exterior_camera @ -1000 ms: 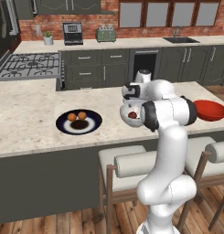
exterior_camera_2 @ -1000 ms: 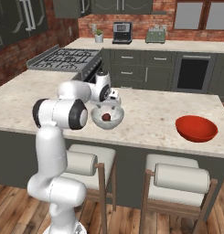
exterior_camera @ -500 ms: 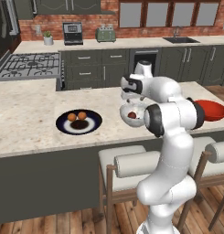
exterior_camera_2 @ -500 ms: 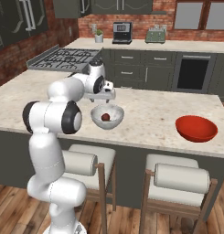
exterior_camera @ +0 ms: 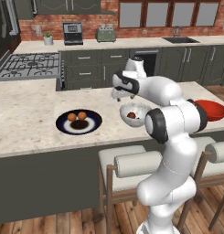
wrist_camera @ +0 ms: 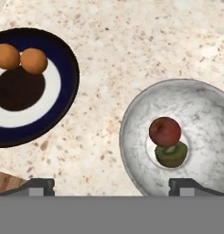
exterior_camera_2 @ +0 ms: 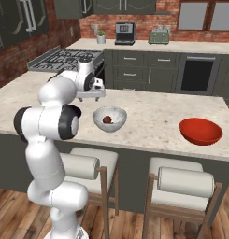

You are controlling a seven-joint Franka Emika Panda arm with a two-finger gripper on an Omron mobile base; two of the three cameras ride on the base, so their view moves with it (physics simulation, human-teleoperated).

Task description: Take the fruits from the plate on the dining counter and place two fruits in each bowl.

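**Clerk:** Item one, the pincer?

**Arm:** My pincer (wrist_camera: 115, 185) was spread wide with nothing between the tips. It hung above the worktop (wrist_camera: 131, 36), over the gap between plate and grey-white bowl. In the left base view the pincer (exterior_camera: 124, 93) sat just past the bowl's far rim.

**Clerk:** Item two, the plate?

**Arm:** Plate (wrist_camera: 67, 68), dark navy with a pale ring, lay at 10 o'clock in my hand view. It carried two pieces: first orange fruit (wrist_camera: 7, 55) and second orange fruit (wrist_camera: 34, 61), touching side by side at the plate's 11 o'clock.

**Clerk:** Item three, the bowls?

**Arm:** Grey-white bowl (wrist_camera: 205, 114) lay at 4 o'clock in my hand view, near the plate but apart from it. It held two pieces: dark red fruit (wrist_camera: 164, 131) and green fruit (wrist_camera: 171, 154), touching, the green at the red's 6 o'clock. Red bowl (exterior_camera_2: 201, 130) stood well apart, at 3 o'clock from the grey-white bowl in the right base view. I saw no fruit in it.

**Clerk:** All on one worktop?

**Arm:** Yes, plate and both bowls.
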